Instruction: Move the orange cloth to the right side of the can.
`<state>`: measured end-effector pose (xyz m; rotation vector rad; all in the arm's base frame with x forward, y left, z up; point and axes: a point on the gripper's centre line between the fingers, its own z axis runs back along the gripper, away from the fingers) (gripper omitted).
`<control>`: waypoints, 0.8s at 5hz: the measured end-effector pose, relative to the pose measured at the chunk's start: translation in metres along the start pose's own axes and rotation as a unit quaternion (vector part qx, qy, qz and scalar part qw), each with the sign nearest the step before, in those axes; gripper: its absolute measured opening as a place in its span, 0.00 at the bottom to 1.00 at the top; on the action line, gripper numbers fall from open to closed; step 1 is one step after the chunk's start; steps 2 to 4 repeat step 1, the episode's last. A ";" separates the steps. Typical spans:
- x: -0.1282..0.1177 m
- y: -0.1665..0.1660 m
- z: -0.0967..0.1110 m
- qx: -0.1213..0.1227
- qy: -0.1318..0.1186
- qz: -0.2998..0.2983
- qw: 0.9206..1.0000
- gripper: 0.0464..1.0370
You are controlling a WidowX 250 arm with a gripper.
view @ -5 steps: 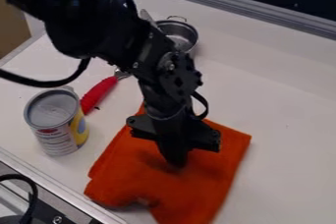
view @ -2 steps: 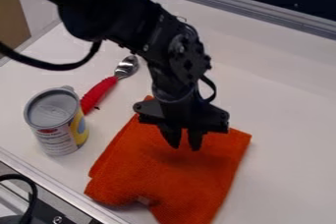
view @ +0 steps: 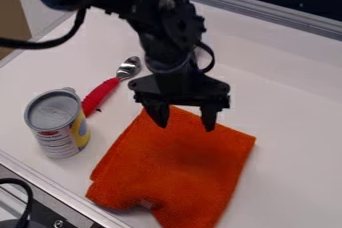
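Two black fingers of the gripper stand well apart, with nothing clamped between them, tips pointing down over the upper part of the orange cloth. Whether either tip touches the fabric is hard to tell. The cloth lies flat on the white work surface, to the right of the can and apart from it. Its long axis slants from upper right to lower left, one corner pointing up under the gripper and another out to the right.

The fingers hide bits of its top edge, and its lowest corner is cut off by the bottom of the view. It looks folded, with doubled edges along the left side, a woven-looking texture, a darker shaded patch in the upper half, a notch in the lower edge and a small pale tag there.

Farther out, the can stands upright under a grey lid, and a spoon with a red handle lies just beside it, bowl pointing up and right.
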<state>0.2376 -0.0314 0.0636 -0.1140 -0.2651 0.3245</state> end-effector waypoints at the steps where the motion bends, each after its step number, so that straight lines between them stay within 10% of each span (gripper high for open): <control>1: 0.014 -0.010 0.005 0.001 -0.002 -0.030 1.000 0.96; 4: 0.014 -0.010 0.005 0.001 -0.002 -0.030 1.000 0.96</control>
